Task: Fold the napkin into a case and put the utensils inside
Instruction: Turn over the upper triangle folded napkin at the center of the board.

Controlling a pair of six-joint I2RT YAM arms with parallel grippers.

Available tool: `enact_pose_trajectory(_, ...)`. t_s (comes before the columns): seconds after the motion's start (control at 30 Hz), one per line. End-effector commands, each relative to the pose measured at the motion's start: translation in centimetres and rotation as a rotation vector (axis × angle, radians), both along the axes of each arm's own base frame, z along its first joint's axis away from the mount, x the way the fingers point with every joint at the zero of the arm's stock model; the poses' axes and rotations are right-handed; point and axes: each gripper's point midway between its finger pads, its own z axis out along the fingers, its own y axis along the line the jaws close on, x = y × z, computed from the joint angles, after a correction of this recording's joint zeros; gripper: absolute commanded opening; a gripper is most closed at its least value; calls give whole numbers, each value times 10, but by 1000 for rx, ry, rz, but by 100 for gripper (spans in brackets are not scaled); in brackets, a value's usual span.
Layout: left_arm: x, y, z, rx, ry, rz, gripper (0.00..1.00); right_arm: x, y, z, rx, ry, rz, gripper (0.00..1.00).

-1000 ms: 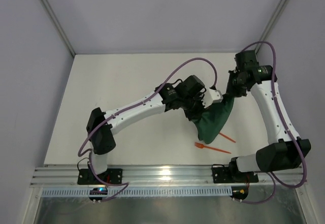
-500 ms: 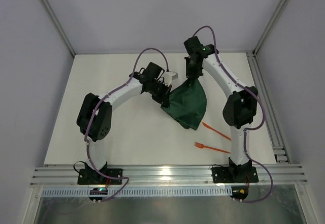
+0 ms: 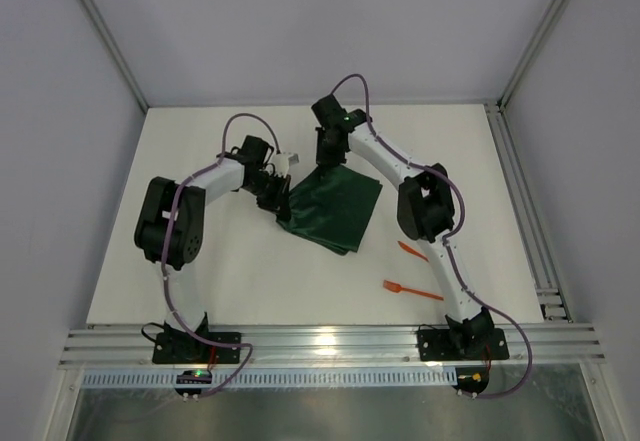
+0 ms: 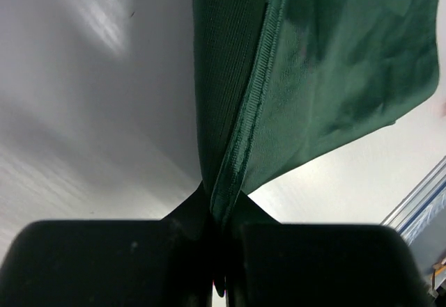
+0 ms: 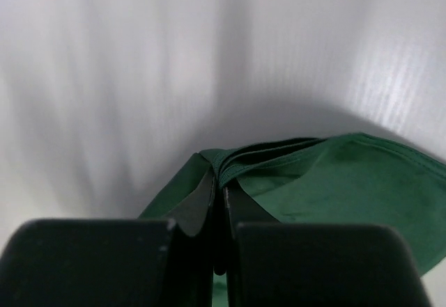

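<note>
Since the earlier frames, both arms had been swung leftward across the white tabletop (image 3: pixel 200 261), and the napkin (image 3: pixel 335 209), previously bunched into a hanging pouch close to the cutlery, had been carried away from it and drawn out into a flatter, roughly four-sided sheet. The dark green cloth was seen lying left of the orange pieces and well apart from them, doubled over so that a second layer showed along its near edge. Its left corner was clamped by the left gripper (image 3: pixel 281 204), whose black fingers were pressed together with only the fabric between them; in the left wrist view a stitched hem was shown running up from the pinch, and a fine matte weave with soft creases could be made out. The far corner was held in the same way by the right gripper (image 3: pixel 324 164), its jaws closed on several thin stacked layers that were fanned out from the pinch. The slender orange-red plastic fork (image 3: pixel 412 290) was left flat near the front edge, tines pointing left, and the second orange utensil (image 3: pixel 412 251), its shape too small to be told, lay just beyond it, partly hidden beneath the right arm.
</note>
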Motion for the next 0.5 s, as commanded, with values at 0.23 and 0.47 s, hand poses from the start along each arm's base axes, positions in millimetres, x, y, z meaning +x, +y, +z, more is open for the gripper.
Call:
enact_pose_trajectory(0.23, -7, 28, -13, 2, 10, 42, 0, 33, 72, 35, 245, -190, -18, 10)
enact_pose_trajectory(0.47, -4, 47, -15, 4, 20, 95, 0, 29, 95, 46, 343, -205, 39, 39)
